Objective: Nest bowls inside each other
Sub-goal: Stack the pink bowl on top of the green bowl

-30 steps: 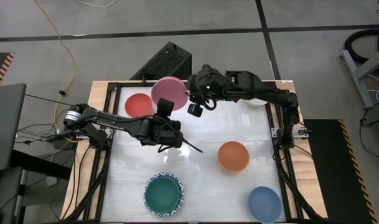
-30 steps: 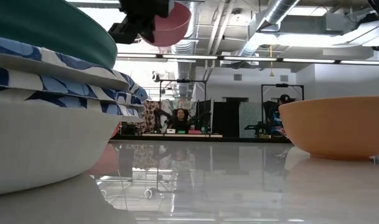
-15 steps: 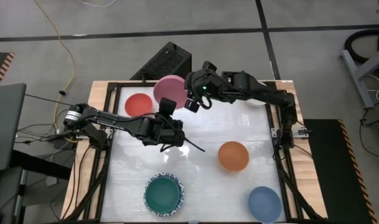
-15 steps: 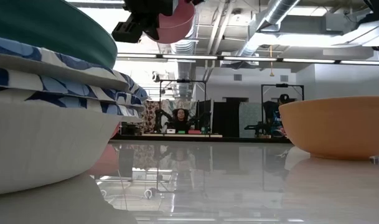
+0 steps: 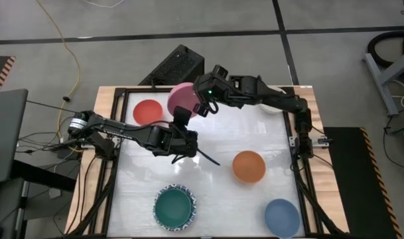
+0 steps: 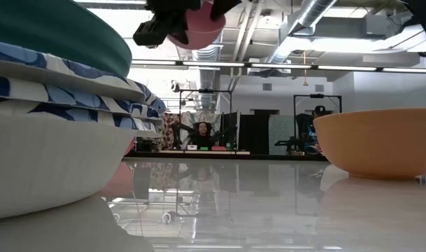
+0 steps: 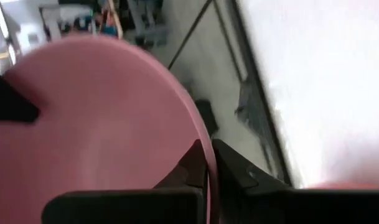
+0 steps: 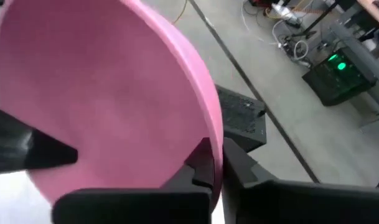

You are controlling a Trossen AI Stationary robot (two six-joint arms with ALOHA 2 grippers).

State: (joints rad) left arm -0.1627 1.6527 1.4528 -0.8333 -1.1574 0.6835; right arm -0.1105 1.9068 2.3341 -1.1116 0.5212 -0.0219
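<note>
A pink bowl [image 5: 182, 98] hangs in the air over the table's far part, next to a red bowl [image 5: 147, 111] that stands on the table. My left gripper [image 5: 180, 115] is shut on the pink bowl's near rim. My right gripper [image 5: 203, 106] is shut on its right rim. An orange bowl [image 5: 248, 166] and a blue bowl [image 5: 282, 217] stand on the right half. A green bowl [image 5: 173, 207] sits inside a blue-patterned white bowl [image 5: 190, 214] at the near edge. A cream bowl [image 5: 274, 108] shows partly behind the right arm. My left gripper pinches the pink bowl's rim [image 7: 205, 146], one finger inside the bowl and one outside, coming from the table's near side. The bowl is lifted clear of the table. My right gripper pinches the rim [image 8: 215, 134] on the bowl's right side, one finger inside and one outside, coming from the table's right.
The low view shows the patterned stack [image 6: 59, 105] close at the left and the orange bowl [image 6: 380, 143] at the right, with bare tabletop [image 6: 233, 203] between them. A black box [image 5: 178, 65] stands beyond the far edge.
My right gripper has moved toward the table's left and a little down, from beside the pink bowl onto its right rim, which now sits between its fingers. My left gripper has kept its hold, and the bowl stays in the air.
</note>
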